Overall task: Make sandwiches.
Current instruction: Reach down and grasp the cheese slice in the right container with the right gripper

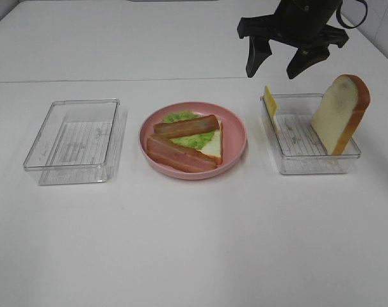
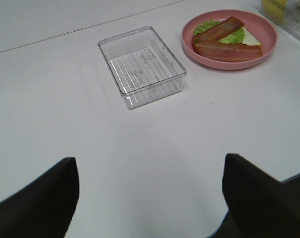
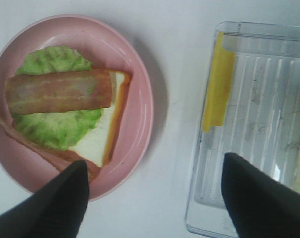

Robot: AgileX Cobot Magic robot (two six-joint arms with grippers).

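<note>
On the pink plate (image 1: 239,137) lies a half-built sandwich: a white bread slice (image 1: 213,147), green lettuce (image 1: 195,141) and two bacon strips (image 1: 185,126). A yellow cheese slice (image 1: 269,102) leans on the left wall of the right clear tray (image 1: 309,163), and a second bread slice (image 1: 340,114) stands against its right side. My right gripper (image 1: 280,64) hangs open and empty above the gap between plate and tray; the right wrist view shows the lettuce (image 3: 56,124), bacon (image 3: 61,91) and cheese (image 3: 218,89) below it. My left gripper (image 2: 150,198) is open and empty over bare table.
An empty clear tray (image 1: 72,141) sits left of the plate, also seen as the empty tray (image 2: 141,66) in the left wrist view. The white table runs wide in front of the trays, and its near edge shows by the left gripper's finger (image 2: 264,198).
</note>
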